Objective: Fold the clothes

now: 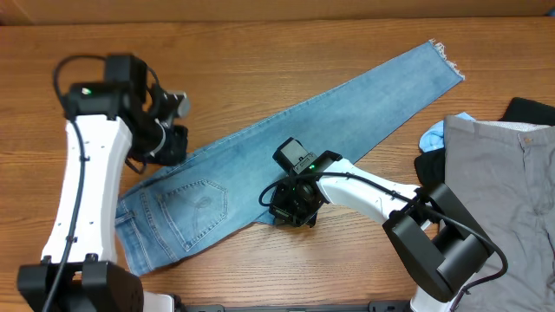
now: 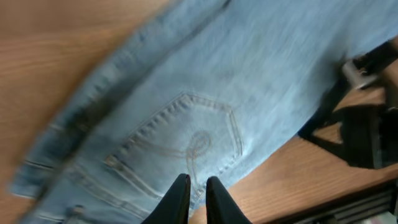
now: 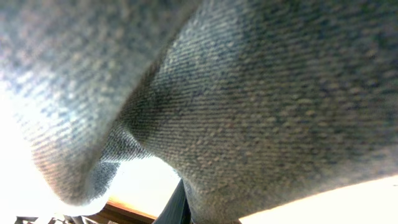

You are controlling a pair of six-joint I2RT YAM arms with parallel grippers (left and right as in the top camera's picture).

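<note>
Denim right up against the lens on the right wrist view: the jeans (image 3: 261, 93) fill it, weave and all, bunched into a fold, and one dark finger (image 3: 177, 208) pokes up at the bottom edge under the cloth. So the right gripper (image 1: 290, 206) is clamped tight, jaws together on the jeans' lower edge, roughly mid-leg as seen from overhead. Over to the left gripper (image 2: 196, 193): fingertips almost touching, only a sliver between them, poised over the stitched back pocket (image 2: 193, 134). They nip no cloth, though that view is blurred. Overhead puts it at the upper edge of the seat end. Outward now: the jeans lie on the wooden table (image 1: 260, 43), stretched on a diagonal, waistband at lower left, frayed hem (image 1: 447, 62) at upper right. Off at the right edge sit grey trousers (image 1: 503, 191), with a pale-blue garment (image 1: 434, 134) and a black garment (image 1: 531, 110) beside them.
</note>
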